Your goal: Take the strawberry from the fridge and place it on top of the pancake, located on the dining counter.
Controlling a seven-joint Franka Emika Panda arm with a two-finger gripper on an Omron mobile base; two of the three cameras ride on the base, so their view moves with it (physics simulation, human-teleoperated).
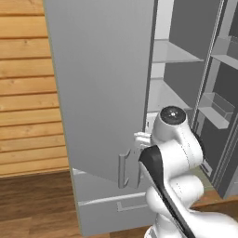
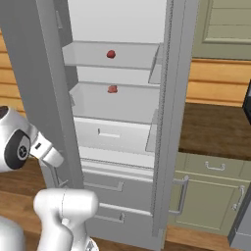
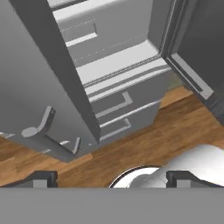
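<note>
The fridge [image 2: 169, 122] stands with its doors swung wide. The strawberry [image 2: 111, 54], small, round and dark red, lies on an upper pale shelf. One shelf lower lies a flatter pinkish-red piece [image 2: 112, 89]. My gripper [image 3: 111, 180] is open, with nothing between its fingertips [image 3: 43, 179]. It hangs low by the outer face of the left door [image 1: 102, 83], close to that door's bar handle [image 3: 39, 127] and well below and left of the strawberry. The pancake and the dining counter are out of view.
The open left door stands beside my arm. Two fridge drawers [image 2: 105, 188] sit below the compartment. The right door's bins [image 1: 218, 109] jut out. A dark countertop on grey-green cabinets [image 2: 215, 130] lies to the right. Wooden floor [image 3: 166, 131] lies below.
</note>
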